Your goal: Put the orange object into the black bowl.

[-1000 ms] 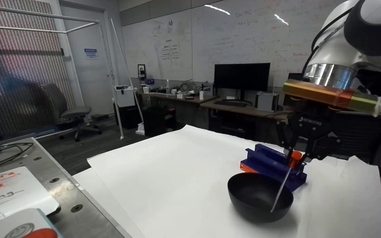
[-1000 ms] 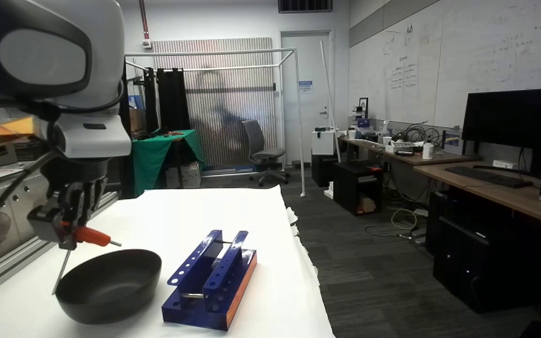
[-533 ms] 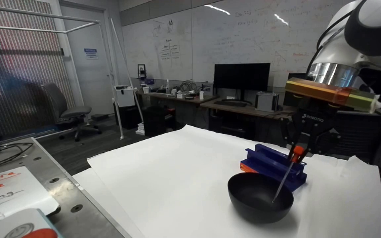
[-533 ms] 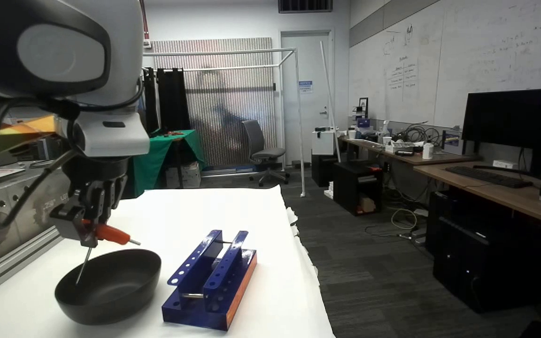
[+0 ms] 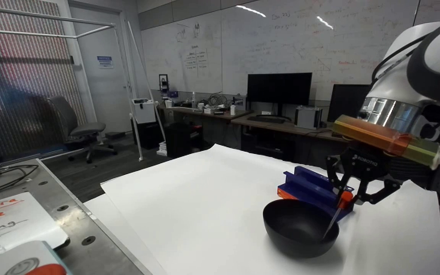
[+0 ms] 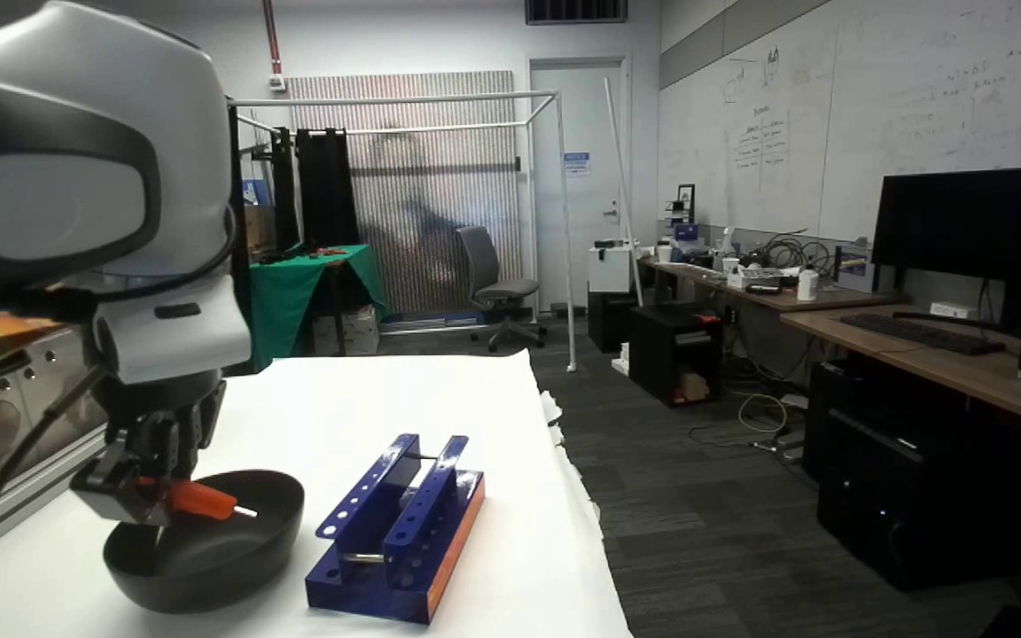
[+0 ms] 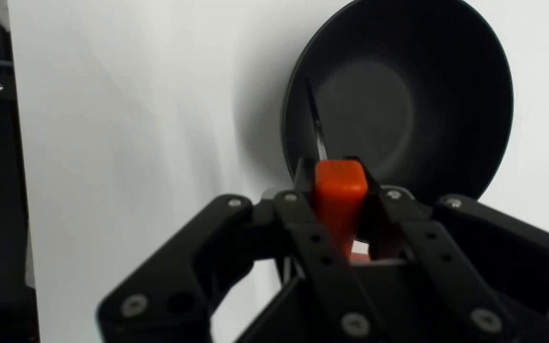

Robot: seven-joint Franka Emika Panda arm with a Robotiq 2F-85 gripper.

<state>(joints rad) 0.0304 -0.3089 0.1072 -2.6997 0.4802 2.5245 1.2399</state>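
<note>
The tool (image 7: 336, 174) is pinching the orange object (image 6: 200, 499) by its handle (image 5: 345, 199), jaws snug on both sides, so its shaft (image 7: 316, 119) is slanting inside the black bowl (image 5: 290, 245); I'm guessing that's readying its release.

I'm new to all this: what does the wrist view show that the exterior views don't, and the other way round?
Only the wrist view: a nearly straight-down look into the black bowl, with its round floor outlined.

Only the exterior views: the white arm, the grey office chair and the whiteboard.

Shared by all: the pincer closed on the orange-handled tool, whose metal shaft points down into the bowl, and the white sheet beneath.
</note>
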